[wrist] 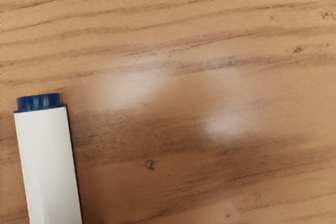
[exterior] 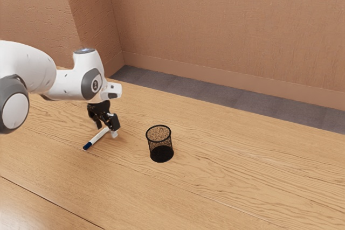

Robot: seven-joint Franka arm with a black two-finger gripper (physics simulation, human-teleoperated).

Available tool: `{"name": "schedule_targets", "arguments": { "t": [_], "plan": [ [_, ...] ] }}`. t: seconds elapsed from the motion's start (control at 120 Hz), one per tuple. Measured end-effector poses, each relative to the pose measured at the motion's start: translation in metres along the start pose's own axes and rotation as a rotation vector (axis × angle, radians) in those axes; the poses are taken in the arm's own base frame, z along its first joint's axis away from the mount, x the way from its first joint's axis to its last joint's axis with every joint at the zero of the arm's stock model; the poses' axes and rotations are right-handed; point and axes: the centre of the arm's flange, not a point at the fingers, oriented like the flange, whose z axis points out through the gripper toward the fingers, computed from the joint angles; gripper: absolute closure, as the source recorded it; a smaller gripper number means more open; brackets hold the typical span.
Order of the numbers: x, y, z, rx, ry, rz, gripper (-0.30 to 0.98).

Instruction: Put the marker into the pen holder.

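Black and 2-fingered, your gripper [exterior: 107, 131] hangs low over the wood with its fingers parted, and you have nothing clasped between them as far as the exterior view shows. Right under it lies the marker [exterior: 99, 135], flat by the look of it, its white barrel end close to the fingertips and its dark blue cap [exterior: 87, 146] pointing away from you, toward the exterior view's lower left. In the wrist view you can see the small blue plug [wrist: 39, 102] that finishes the barrel. You are at the grasping step, I judge, with the lift and the drop both to come. Watch where you close: if you take the barrel too near its plug end, the long capped side may swing down or slip out, and if 1 finger comes down on top of the barrel, it may roll off across the table [exterior: 226, 171]. Farther out, toward the exterior view's right, the pen holder [exterior: 161, 155] stands upright, a black mesh cup, apart from the marker. Carry the marker crosswise and it could catch the rim [exterior: 159, 126] and tip the cup, so you will want it turned upright and raised well above before you let go.
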Motion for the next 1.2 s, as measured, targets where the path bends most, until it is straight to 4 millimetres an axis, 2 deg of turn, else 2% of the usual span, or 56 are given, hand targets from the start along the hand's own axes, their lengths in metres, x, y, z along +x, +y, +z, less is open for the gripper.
{"name": "schedule_targets", "arguments": {
  "t": [0.142,0.458,0.592,0.783,0.875,1.017,1.2],
  "plan": [
    [0.0,-0.005,-0.003,-0.008,0.011,0.001,0.0],
    [-0.015,-0.031,0.0,-0.025,-0.011,-0.096,0.0],
    [-0.001,-0.027,-0.013,-0.018,0.017,-0.092,0.0],
    [0.006,-0.029,-0.004,-0.014,0.008,-0.102,0.02],
    [0.007,-0.036,0.001,-0.018,0.008,-0.112,0.03],
    [0.007,-0.044,0.004,-0.022,0.011,-0.124,0.09],
    [0.014,-0.043,0.008,-0.03,0.015,-0.118,0.18]
  ]
}}
